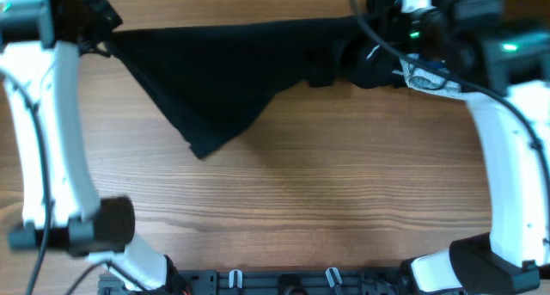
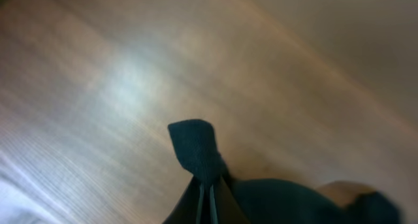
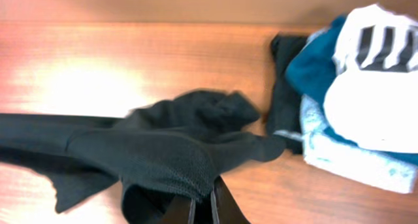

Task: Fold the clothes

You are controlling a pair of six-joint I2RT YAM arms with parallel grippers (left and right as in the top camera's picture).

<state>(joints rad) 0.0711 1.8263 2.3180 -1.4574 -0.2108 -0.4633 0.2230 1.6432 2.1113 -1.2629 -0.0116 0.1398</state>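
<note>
– Wood-grain table [image 1: 326,192], logged from the arm bases outward. First thing met?
– Black garment [image 1: 223,71], past mid-table. One loose corner pointed toward 7 o'clock. The rest ran as a taut band along the far side, from 10 to 1 o'clock.
– Left gripper [image 2: 205,201]?
– At 10 o'clock, on the band's end. Its wrist camera showed the jaws pressed together on the cloth, with a small tab of fabric [image 2: 192,145] standing up beyond the fingertips.
– Right gripper [image 3: 204,208]?
– At 1 o'clock, on the other end. Jaws pinched a crumpled bunch of the same garment, and the folds spilled out beyond the fingertips.
– Band lifted or lying?
– Lifted clear of the wood.
– Farther out?
– Pile of clothes [image 3: 359,113] at 2 o'clock, just beside the right gripper. It held teal and white pieces, a black-and-white striped one on top, pale blue at the bottom, and a dark piece against its near side. Both wrist views were soft, so no finer detail was taken.
</note>
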